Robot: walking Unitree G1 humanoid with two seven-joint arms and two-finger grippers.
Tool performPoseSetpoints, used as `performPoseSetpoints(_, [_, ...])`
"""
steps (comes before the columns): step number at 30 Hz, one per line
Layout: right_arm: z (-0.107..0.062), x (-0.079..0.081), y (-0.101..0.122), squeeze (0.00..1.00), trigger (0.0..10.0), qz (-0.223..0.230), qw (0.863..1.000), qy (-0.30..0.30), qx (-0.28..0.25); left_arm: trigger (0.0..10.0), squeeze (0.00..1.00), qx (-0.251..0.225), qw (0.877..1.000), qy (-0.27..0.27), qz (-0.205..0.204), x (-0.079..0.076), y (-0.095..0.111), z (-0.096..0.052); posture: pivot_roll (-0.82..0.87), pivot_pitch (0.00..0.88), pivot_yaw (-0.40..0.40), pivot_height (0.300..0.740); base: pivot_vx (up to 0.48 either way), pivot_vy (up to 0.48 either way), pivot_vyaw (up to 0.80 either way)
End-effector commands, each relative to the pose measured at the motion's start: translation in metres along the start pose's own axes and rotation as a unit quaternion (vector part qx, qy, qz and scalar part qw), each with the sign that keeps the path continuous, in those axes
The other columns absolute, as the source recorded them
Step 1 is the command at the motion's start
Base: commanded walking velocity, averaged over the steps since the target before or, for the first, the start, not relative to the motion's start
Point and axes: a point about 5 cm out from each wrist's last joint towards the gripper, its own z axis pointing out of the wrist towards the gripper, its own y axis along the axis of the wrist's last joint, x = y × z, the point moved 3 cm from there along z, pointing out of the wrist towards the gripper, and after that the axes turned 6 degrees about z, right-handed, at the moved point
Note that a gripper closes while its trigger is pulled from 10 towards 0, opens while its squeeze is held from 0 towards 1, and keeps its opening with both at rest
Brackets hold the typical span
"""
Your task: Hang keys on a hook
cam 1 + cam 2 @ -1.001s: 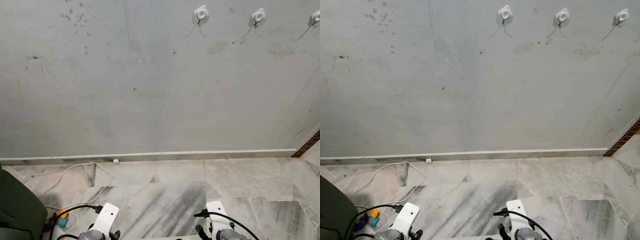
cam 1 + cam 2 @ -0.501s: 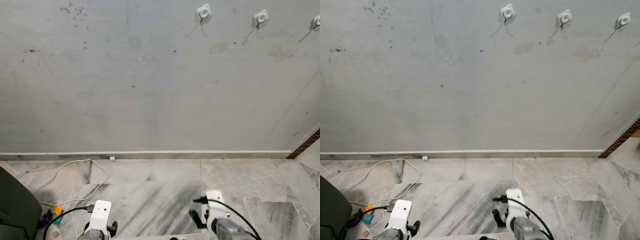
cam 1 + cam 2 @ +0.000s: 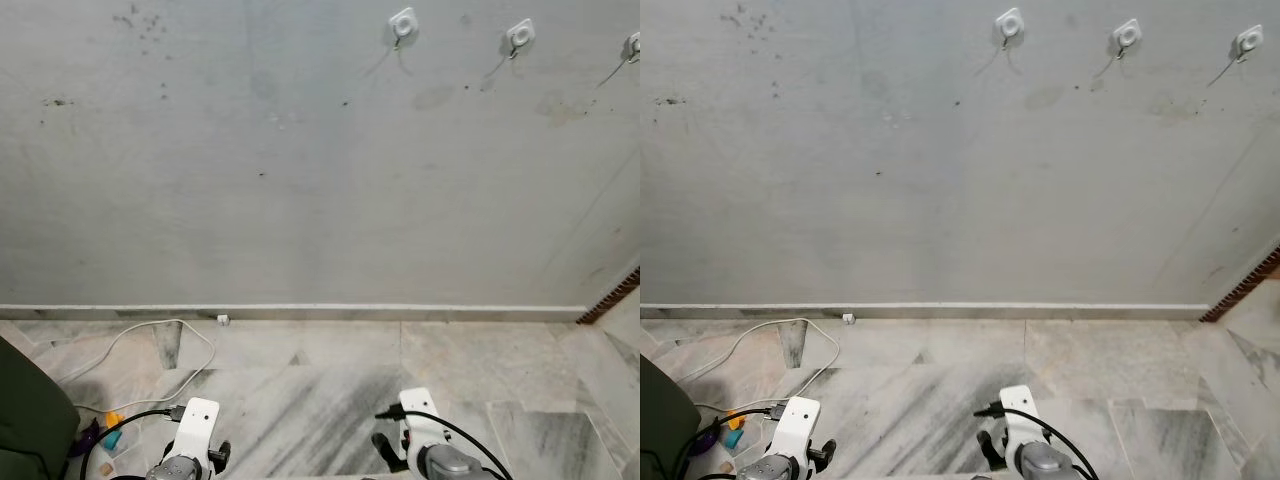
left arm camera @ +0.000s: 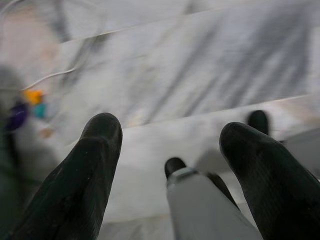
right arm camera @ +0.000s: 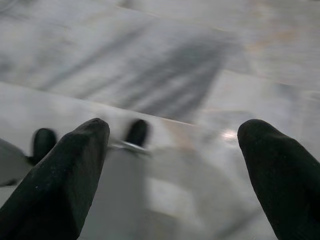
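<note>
Left gripper (image 4: 170, 145) and right gripper (image 5: 175, 145) hang low, fingers apart, empty; hooks (image 3: 403, 24) on wall (image 3: 300, 180).

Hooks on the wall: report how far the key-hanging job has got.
Done: nothing that shows. The three hooks are bare, high on the wall. In hand: nothing; the left gripper and right gripper are both open and hold nothing, low over the marble floor. No keys can be seen. Left: find and grasp the keys, then raise them to a hook.
</note>
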Motion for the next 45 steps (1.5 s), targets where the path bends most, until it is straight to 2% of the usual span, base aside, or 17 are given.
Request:
performPoseSetpoints(1, [-0.001,0.000,-0.007,0.00,10.0,-0.007,1.000,-0.001,0.011,10.0,0.00,0.008,1.000,-0.007,0.007,0.000,-0.003,0.000,-0.06,0.061,-0.043,0.740,0.000,-0.480,0.00])
performPoseSetpoints(15, [0.001,0.010,0.000,0.00,10.0,-0.022,1.000,0.015,0.004,10.0,0.00,0.008,1.000,-0.010,0.016,0.000,-0.002,0.000,-0.06,0.062,-0.042,0.740,0.000,-0.480,0.00])
performPoseSetpoints(23, [0.001,0.009,-0.001,0.00,10.0,-0.024,1.000,0.011,0.006,10.0,0.00,0.008,1.000,-0.012,0.019,0.000,-0.001,0.000,-0.06,0.065,-0.040,0.740,0.000,-0.468,0.00])
performPoseSetpoints(32, [0.001,0.008,-0.004,0.00,10.0,-0.025,1.000,0.007,0.011,10.0,0.00,0.014,1.000,-0.012,0.019,-0.001,-0.002,0.000,-0.07,0.066,-0.037,0.740,0.000,0.000,0.00])
performPoseSetpoints(45, [0.001,0.006,-0.006,0.00,10.0,-0.029,0.999,0.004,0.014,10.0,0.00,0.024,0.999,-0.011,0.018,-0.001,-0.005,0.000,-0.07,0.066,-0.035,0.740,0.000,0.000,-0.76])
